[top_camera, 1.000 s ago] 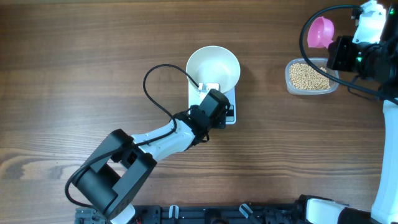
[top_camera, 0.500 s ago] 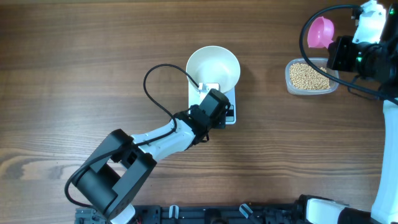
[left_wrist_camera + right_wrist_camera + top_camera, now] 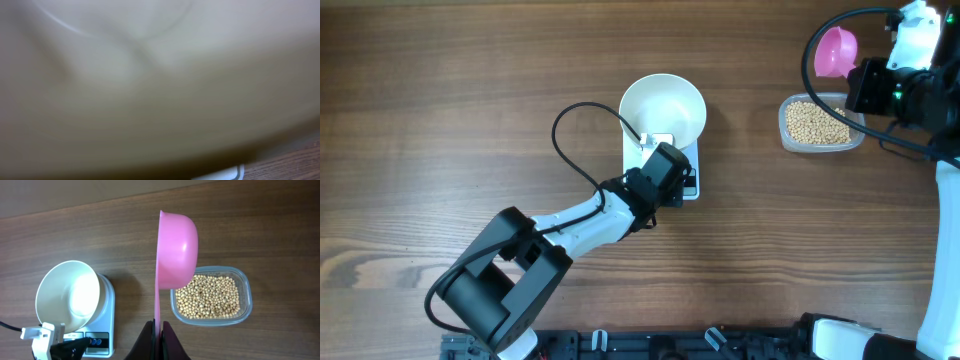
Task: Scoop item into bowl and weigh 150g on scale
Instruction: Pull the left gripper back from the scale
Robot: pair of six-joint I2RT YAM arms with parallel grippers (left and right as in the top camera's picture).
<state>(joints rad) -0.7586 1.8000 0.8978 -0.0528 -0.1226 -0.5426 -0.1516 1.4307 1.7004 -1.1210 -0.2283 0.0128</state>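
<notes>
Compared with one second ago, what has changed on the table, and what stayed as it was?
Nothing has visibly changed. The left gripper stays at the bowl on the scale; the right gripper still holds the pink scoop near the tub of beans.

A round plain white bowl (image 3: 663,105) sits on a small flat white square scale (image 3: 632,158) mid-desk (image 3: 470,100), the wood dark brown. The left gripper (image 3: 656,142) hangs over the scale's near half, at the bowl's near rim, with a black cable (image 3: 560,140) looping behind it. Well apart on the right, small round beige-yellow beans (image 3: 813,121) fill a clear rounded-rectangular plastic tub (image 3: 787,137). Just beyond the tub, the right gripper (image 3: 857,72) holds a pink round plastic scoop (image 3: 835,52).
</notes>
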